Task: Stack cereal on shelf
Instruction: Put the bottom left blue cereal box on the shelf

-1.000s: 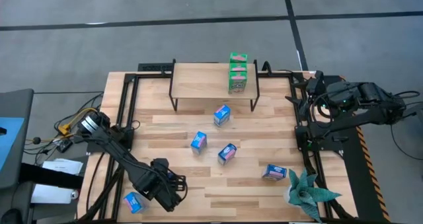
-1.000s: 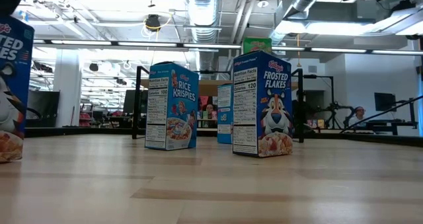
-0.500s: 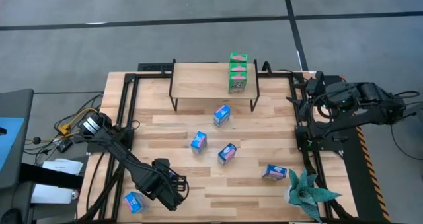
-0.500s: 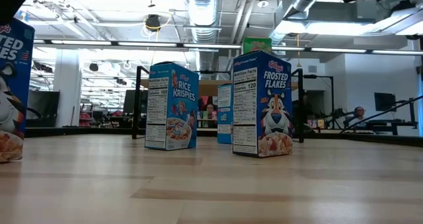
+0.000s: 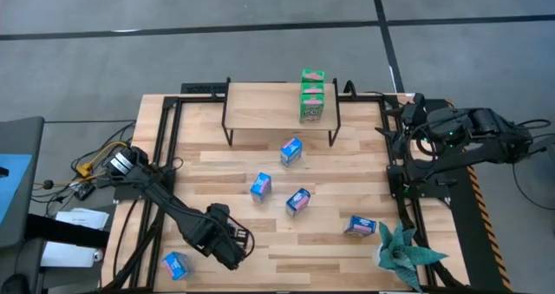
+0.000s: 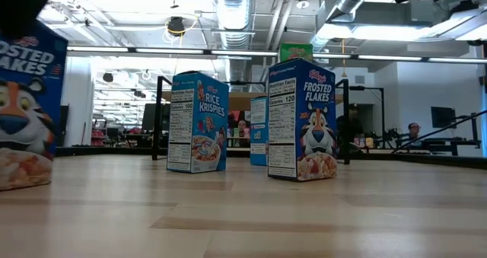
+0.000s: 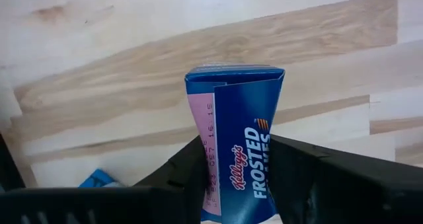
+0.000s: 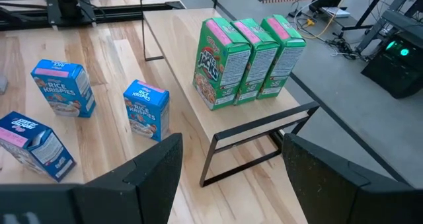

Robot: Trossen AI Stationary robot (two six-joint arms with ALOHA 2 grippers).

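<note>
Cereal: Frosted Flakes box pinched between left tool fingers, over the bench; cardboard already buckling.
Feel: probably light, crushable; grip the flat faces gently.
Shelf: well away from the left tool.
Right tool: spread, parked beside the shelf.

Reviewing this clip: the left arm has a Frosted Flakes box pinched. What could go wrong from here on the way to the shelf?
The left tool squeezes the Frosted Flakes box hard enough that its sides bow inward; it may crush or slip free. Three standing blue boxes, e.g. the one at, sit between it and the shelf, so a low carry could topple them. Green boxes already fill the shelf's right end; setting down too near could knock them off.
</note>
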